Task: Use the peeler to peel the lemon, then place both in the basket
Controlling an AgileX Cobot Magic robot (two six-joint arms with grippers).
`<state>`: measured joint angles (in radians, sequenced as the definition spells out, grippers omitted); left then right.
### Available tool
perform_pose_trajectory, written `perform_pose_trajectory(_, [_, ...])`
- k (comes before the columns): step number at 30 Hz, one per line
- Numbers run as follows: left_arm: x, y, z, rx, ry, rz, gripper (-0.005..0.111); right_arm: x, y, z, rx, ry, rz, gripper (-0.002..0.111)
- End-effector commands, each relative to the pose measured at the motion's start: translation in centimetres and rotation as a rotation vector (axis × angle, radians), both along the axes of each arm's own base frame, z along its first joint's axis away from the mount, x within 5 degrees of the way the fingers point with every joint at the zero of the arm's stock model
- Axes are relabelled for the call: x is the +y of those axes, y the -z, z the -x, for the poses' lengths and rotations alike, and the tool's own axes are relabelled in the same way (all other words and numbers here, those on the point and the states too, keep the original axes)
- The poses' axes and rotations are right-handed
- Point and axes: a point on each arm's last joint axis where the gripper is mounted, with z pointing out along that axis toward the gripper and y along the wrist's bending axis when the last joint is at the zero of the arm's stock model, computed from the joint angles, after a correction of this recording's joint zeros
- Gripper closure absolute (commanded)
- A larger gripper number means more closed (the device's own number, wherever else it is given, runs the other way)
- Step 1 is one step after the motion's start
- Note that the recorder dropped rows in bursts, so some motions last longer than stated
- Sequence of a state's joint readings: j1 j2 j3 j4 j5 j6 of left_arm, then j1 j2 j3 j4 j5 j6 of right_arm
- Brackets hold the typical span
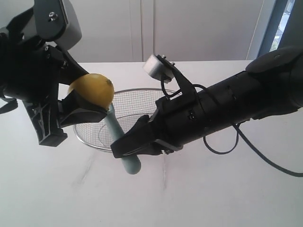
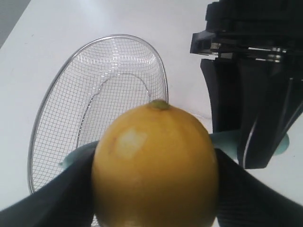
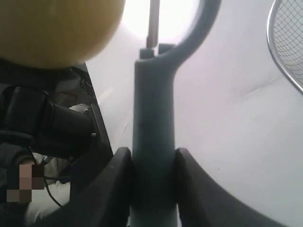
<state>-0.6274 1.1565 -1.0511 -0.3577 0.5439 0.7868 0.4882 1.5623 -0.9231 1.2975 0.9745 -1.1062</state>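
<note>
Lemon [image 1: 92,90] and peeler [image 1: 131,164] both finish in the basket [image 1: 137,90], so start there. It sits on the table [image 1: 213,189] beneath and behind the two grippers. It is light wire mesh with a stiff rim, and it will likely skid if you bump it.

Your left gripper [image 1: 96,93] has its jaws closed across the lemon's middle, holding it in the air near the basket's edge with the nub end bare. Expect firm fruit under a smooth, slick skin. Being round, it may twist in the grip once the blade drags, so hold it on the widest part.

Your right gripper [image 3: 152,189] is clamped on the peeler's handle, partway along. Judge the peeler light and rigid, with the thin blade [image 3: 152,23] its delicate part. The head is near the lemon; I cannot tell whether it touches.
</note>
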Motion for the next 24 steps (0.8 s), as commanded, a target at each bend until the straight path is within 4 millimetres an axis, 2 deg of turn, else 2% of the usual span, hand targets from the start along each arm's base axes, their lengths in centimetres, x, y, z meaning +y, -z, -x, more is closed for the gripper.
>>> perform_pose_trajectory(1, [0.22,-0.19,0.16,-0.003,-0.011,0.011,0.107,0.05,-0.05,-0.04,-0.005,0.004,-0.011,0.108])
perform_pose_trajectory(24, [0.31,0.35,-0.28,-0.046,-0.034,0.004,0.107,0.05,-0.05,-0.02,-0.004,0.002,-0.011,0.108])
